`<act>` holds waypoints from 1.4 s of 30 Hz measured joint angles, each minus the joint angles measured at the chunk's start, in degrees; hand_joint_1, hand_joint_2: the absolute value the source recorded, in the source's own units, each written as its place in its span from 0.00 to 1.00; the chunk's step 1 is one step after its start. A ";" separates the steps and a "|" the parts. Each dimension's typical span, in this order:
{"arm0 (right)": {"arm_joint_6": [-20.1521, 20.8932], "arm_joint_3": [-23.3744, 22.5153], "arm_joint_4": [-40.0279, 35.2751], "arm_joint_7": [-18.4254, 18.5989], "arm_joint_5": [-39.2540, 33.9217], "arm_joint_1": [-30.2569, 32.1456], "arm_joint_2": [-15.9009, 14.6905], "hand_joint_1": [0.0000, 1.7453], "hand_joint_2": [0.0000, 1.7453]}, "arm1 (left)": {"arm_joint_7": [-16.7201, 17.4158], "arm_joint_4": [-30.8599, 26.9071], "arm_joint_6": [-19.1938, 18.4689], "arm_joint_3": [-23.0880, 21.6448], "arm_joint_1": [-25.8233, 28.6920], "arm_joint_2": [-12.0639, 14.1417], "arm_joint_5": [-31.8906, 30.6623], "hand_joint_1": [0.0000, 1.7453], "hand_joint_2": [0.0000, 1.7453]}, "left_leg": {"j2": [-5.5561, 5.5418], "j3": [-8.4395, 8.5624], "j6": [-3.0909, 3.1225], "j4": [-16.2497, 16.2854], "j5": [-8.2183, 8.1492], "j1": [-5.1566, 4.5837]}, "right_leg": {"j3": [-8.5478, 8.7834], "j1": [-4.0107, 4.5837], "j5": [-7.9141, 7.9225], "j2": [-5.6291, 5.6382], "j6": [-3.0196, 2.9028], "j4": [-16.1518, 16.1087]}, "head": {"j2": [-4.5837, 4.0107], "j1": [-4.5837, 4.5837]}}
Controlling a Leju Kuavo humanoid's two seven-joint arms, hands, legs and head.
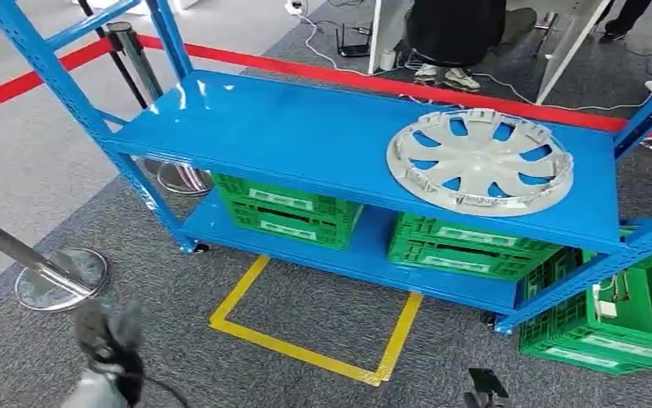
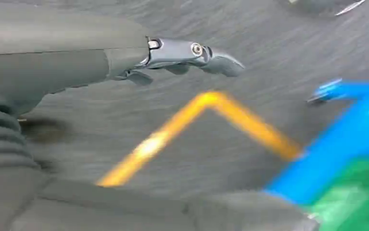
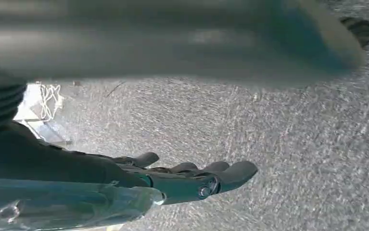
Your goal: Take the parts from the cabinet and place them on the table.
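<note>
A silver-white wheel cover lies flat on the right part of the top shelf of the blue cabinet rack. My left hand hangs low at the front left, blurred, well short of the rack. In the left wrist view the left hand is over grey carpet, fingers stretched out and holding nothing. A dark bit of my right hand shows at the bottom edge of the head view. In the right wrist view the right hand has straight fingers and is empty.
Green crates sit on the lower shelf, and another green crate stands on the floor at the right. A yellow tape square marks the carpet before the rack. Stanchion posts and red belt stand around; a person's legs are behind.
</note>
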 joint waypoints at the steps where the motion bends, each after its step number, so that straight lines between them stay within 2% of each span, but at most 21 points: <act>1: 0.04 0.02 0.02 0.06 0.00 0.00 0.00 0.00 0.00 | -0.33 -0.30 -0.15 1.36 -0.79 0.22 0.26 0.00 1.00 | 0.00 0.02 -0.02 0.00 0.02 0.00 | 0.02 0.00 0.00 0.00 0.00 0.00 | 0.00 0.02; 5: 0.13 0.02 0.02 0.15 -0.09 0.04 0.00 0.00 0.00 | -1.33 -0.70 -0.33 3.82 -1.30 0.28 0.37 0.00 1.00 | 0.01 0.03 -0.01 0.00 0.02 -0.01 | 0.02 -0.01 0.00 0.02 0.01 0.00 | 0.00 0.02; 12: 0.13 0.02 0.00 0.15 -0.09 0.05 0.00 0.00 0.00 | -1.49 -0.81 -0.35 5.41 -1.37 0.28 0.37 0.00 1.00 | 0.01 0.02 0.05 0.01 -0.03 -0.03 | 0.02 -0.04 -0.01 0.02 0.02 -0.03 | 0.00 0.02; 42: 0.13 0.02 0.02 0.17 -0.09 0.05 0.00 0.00 0.00 | -1.49 -1.00 -0.35 5.83 -1.42 0.28 0.37 0.00 1.00 | 0.01 0.03 0.04 0.01 -0.02 -0.02 | 0.02 -0.03 -0.01 0.03 0.02 -0.02 | 0.00 0.02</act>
